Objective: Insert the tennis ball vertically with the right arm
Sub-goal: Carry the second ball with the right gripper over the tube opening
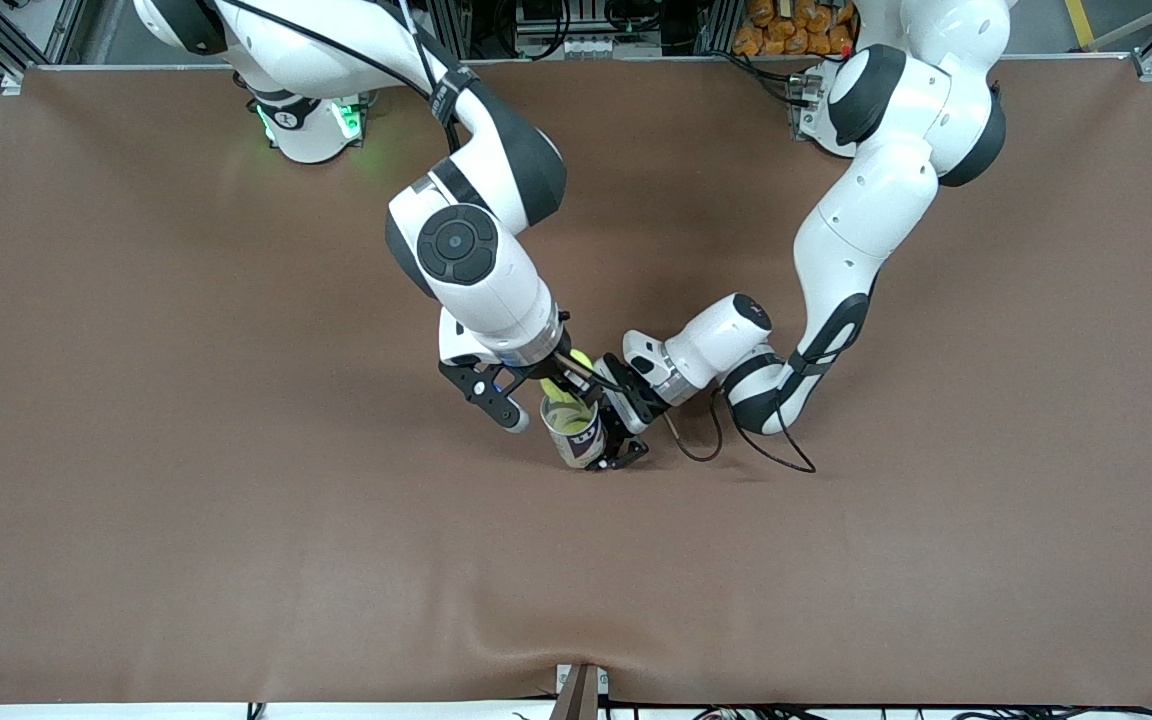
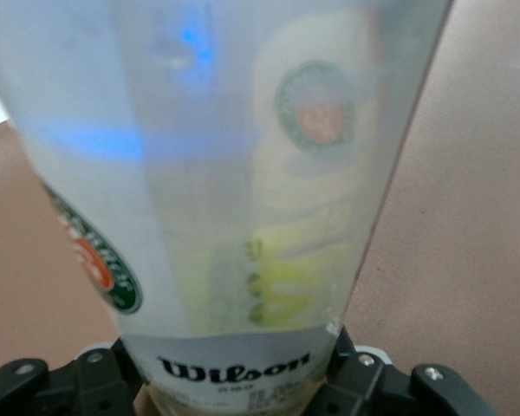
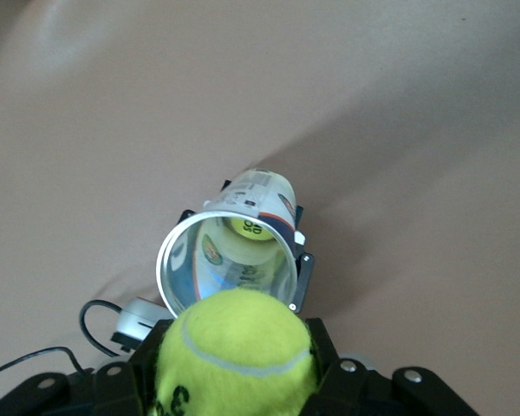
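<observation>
upright near the middle of the brown cloth-covered table, well in from every edge, a clear plastic wilson tennis-ball can has one yellow ball at its bottom; the left gripper is clamped around its base. the right gripper grasps a yellow-green felt tennis ball just above the can's open mouth. metal framing runs along the table's robot-side edge.

Tennis ball cut off by right wrist view's edge; can label blurred, top cropped in left wrist view.
</observation>
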Available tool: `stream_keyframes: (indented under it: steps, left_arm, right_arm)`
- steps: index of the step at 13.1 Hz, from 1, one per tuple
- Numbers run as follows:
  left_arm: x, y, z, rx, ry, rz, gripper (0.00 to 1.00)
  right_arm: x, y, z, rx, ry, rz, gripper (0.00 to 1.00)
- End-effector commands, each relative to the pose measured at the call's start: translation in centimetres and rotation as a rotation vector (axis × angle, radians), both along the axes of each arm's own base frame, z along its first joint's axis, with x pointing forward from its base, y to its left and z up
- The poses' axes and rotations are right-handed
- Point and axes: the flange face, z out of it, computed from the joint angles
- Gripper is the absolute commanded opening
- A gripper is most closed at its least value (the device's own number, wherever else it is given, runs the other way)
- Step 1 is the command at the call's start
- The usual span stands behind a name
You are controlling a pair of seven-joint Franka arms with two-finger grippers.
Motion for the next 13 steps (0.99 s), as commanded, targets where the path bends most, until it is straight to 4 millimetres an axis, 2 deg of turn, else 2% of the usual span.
stream_keyframes:
  steps: [1, 2, 6, 8, 9, 10, 13]
  left_arm:
    - [-0.1, 0.4, -0.1, -0.007, -0.003, -0.01, 0.8]
    - [-0.1, 0.4, -0.1, -0.007, -0.003, -0.011, 0.8]
    - [-0.2, 0.4, -0.3, -0.005, -0.001, -0.012, 0.8]
    - [-0.2, 0.4, -0.3, -0.005, -0.001, -0.012, 0.8]
    - [-0.1, 0.4, -0.3, -0.006, -0.001, -0.011, 0.8]
    - [-0.1, 0.3, -0.2, -0.007, -0.002, -0.011, 0.8]
    - [-0.1, 0.4, -0.3, -0.007, -0.001, -0.01, 0.8]
  right_arm:
    - [1.0, -0.6, 0.3, 0.033, -0.034, -0.028, 0.64]
    - [1.3, -0.6, 0.2, 0.046, -0.054, -0.034, 0.64]
    - [1.6, -0.5, -2.0, 0.03, -0.048, -0.034, 0.67]
    - [1.3, -0.2, -2.3, 0.019, -0.048, -0.025, 0.68]
    - [1.3, -0.3, -2.5, 0.01, -0.048, -0.022, 0.79]
    - [1.3, -0.3, -2.6, 0.008, -0.049, -0.023, 1.0]
    - [1.4, -0.5, -2.0, 0.013, -0.055, -0.02, 1.0]
